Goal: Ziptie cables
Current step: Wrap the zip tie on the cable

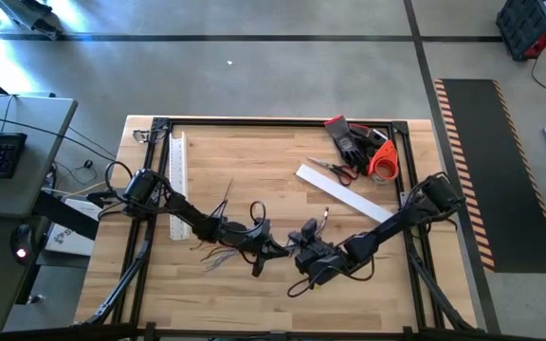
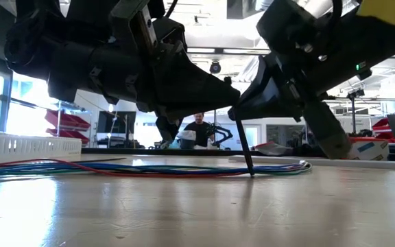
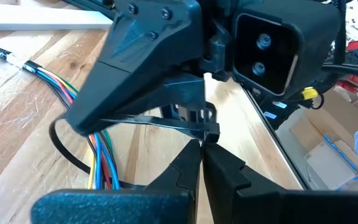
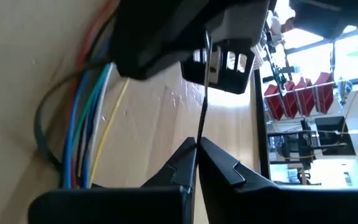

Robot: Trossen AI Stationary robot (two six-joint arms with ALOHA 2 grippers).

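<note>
Pale wood planks, scratched and scuffed, make the table [image 1: 245, 161], framed by black rails on a grey concrete floor. Both dark arms meet near the middle of its front half.

Left gripper [image 3: 202, 144] sits at about seven o'clock from the table's centre, its two angular black fingers pressed fully together on one end of a ziptie [image 3: 142, 122], a thin, stiff dark strip that loops away under the other arm's housing. Right gripper [image 4: 197, 144], just beside it toward five o'clock, also has its fingers fully closed, pinching the strip's other end, which rises straight from the fingertips. In the low view the strip stands upright, its bend looping under the cables [image 2: 149, 168].

These cables are limp, thin and smooth: blue, green, yellow, red and grey strands show, running flat and parallel, then curving under the grippers. Their loose ends [image 1: 218, 256] lie fanned out at seven o'clock; their count I cannot tell.

At one o'clock lie one pair of scissors [image 1: 333, 170], black gloves [image 1: 349, 138], and an orange tool [image 1: 381, 158]. Two white ducts: one slotted [image 1: 177, 180] at nine o'clock, one flat [image 1: 344, 192] at two o'clock.

A person [image 2: 199, 130] stands far behind.
</note>
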